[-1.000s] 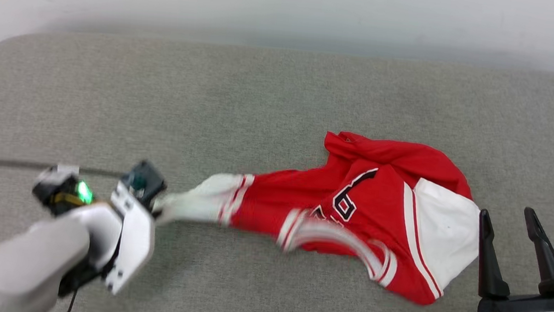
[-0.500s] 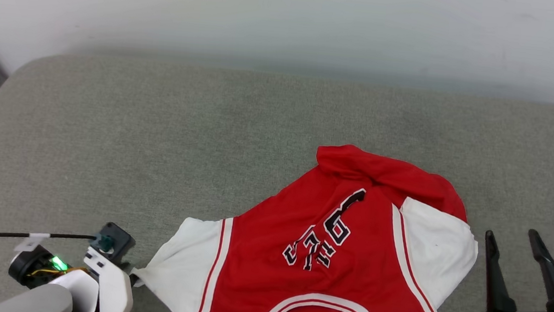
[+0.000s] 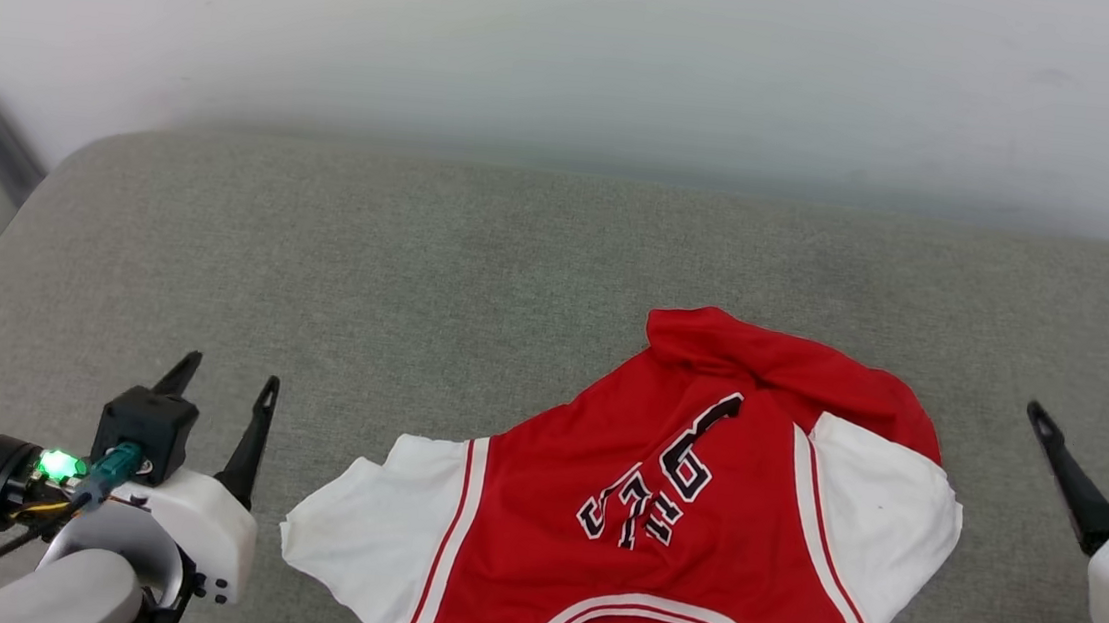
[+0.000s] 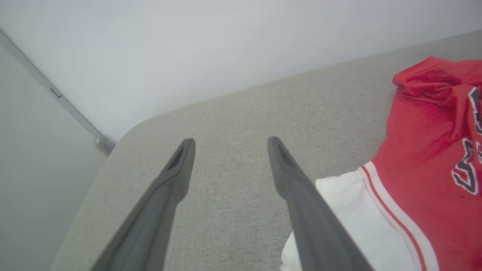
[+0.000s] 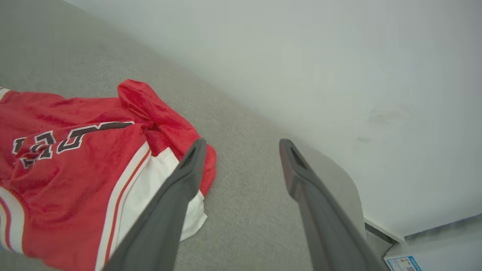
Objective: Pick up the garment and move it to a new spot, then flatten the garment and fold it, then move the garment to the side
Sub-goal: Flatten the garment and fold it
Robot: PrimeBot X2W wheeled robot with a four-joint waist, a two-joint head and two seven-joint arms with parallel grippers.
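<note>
Grey woven fabric covers the cushion (image 3: 438, 261) that carries everything, with a pale wall (image 3: 578, 43) behind it. At the lower left of the head view, the left gripper (image 3: 233, 370) points away from the robot, its jaws spread wide and empty, and a green light (image 3: 54, 464) glows on its wrist. It sits just beside the garment (image 3: 678, 503) without touching the nearest white sleeve (image 3: 376, 517). The garment lies loosely spread right of centre, lettering (image 3: 659, 491) facing up, striped collar towards the near edge and red hem bunched at the far end. Past its other white sleeve (image 3: 882, 521), near but apart, the right gripper (image 3: 1078, 389) has its jaws wide open, holding nothing.
</note>
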